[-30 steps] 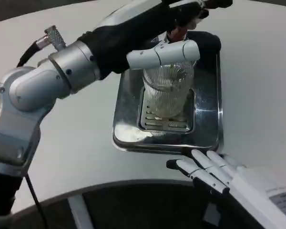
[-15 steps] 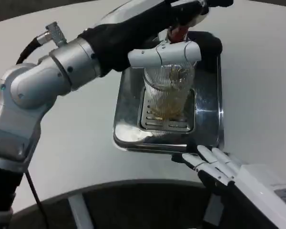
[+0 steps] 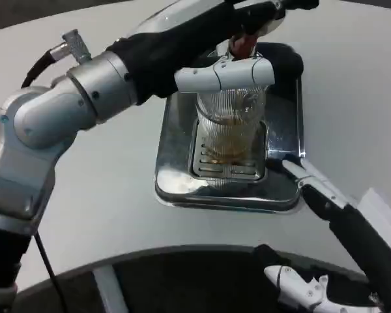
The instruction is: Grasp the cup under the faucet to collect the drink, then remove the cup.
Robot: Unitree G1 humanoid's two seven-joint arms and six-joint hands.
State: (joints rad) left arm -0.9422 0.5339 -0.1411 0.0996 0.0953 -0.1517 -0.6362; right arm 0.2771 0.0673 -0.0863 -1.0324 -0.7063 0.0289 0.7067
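The cup point(image 3: 230, 127), clear and ribbed, stands upright on the slotted grate point(image 3: 225, 168) in the middle of the steel drip tray point(image 3: 176, 171). A little amber drink sits in the cup's lower part. Right above its rim runs a white bar-shaped piece point(image 3: 225, 75), lying crosswise, and behind that a small red part point(image 3: 241, 44) shows, most likely the faucet, though it is largely hidden.

The left arm point(image 3: 85, 98) reaches in from the left across the tray's upper edge, its black sleeve passing over the cup. The left robot hand point(image 3: 264, 16) is up at the top of the frame by the red part; only a bit of it can be seen, so whether its fingers are apart or closed on anything cannot be told.

The right robot hand point(image 3: 316, 186) comes in from the lower right. Its fingers point(image 3: 298, 171) are straight and apart, holding nothing, the tips at the tray's right front corner, near the cup but not touching it. The right forearm point(image 3: 371, 248) runs down to the lower right corner.

The tray rests on the white counter point(image 3: 104, 195), whose curved front edge shows below. A small white part point(image 3: 293, 287) of the right robot hand shows below that edge.
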